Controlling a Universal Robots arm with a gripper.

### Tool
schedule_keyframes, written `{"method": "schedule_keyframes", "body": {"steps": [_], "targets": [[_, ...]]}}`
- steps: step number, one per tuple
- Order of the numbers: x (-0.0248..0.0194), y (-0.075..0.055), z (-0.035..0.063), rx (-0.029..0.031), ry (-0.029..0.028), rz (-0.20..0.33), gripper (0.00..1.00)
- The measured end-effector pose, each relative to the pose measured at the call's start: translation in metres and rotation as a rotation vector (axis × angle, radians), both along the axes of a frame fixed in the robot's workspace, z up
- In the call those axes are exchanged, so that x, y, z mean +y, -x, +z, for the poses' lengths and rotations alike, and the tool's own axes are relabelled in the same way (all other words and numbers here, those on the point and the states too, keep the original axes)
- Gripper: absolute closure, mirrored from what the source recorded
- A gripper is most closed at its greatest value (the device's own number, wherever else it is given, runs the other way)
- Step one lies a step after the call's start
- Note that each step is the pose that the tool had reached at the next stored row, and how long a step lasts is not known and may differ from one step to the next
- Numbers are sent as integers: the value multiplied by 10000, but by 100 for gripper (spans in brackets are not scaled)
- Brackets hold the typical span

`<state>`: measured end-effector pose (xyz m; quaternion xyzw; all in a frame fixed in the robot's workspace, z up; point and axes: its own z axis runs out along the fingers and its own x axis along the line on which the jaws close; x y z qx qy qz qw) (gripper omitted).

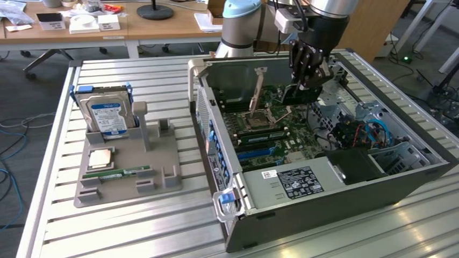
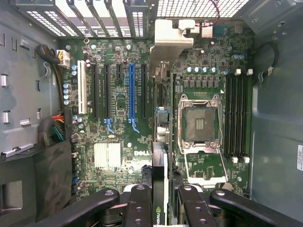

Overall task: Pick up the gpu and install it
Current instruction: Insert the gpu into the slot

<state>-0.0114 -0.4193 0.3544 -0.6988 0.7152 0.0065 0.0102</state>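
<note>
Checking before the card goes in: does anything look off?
Nothing looks damaged or askew. The gripper holds the gpu edge-on above the board. The one oddity: the CPU socket is empty.

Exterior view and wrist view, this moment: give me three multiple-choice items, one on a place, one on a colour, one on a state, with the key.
1. Where is the gpu?
A. On a desk behind.
B. Inside the open case, above the motherboard.
C. On the floor.

2. What colour is the label on the hard drive?
A. Red.
B. Yellow.
C. Blue.

3. How do the jaws stand?
A. Shut on the gpu.
B. Wide open, empty.
C. Shut on a memory stick.

Key:
1 B: the exterior view shows it over the board, within the case walls.
2 C: the label's face is blue and white.
3 A: the wrist view shows the card's edge clamped between them.
</note>
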Motion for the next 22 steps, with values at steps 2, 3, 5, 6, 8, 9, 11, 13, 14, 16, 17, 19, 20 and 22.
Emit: {"method": "schedule_keyframes", "body": {"steps": [2,3,5,6,8,9,11,13,14,16,17,19,20,22], "targets": [[0,0,0,0,-1,0,74],[0,0,-1,0,-1,0,74],[0,0,-2,-1,-3,0,74],[1,0,-4,-1,-4,0,74],[0,0,-5,-1,-2,0,74],[0,0,-5,0,-1,0,74],[0,0,-7,-1,-2,-1,74],[0,0,-16,-2,-5,0,74],[0,0,-21,-1,-3,0,74],[0,0,-36,-1,-2,0,74],[0,0,-43,-1,-2,0,74],[0,0,-59,-1,-1,0,74],[0,0,-67,0,-2,0,74],[0,3,-86,-1,-2,-1,74]]}}
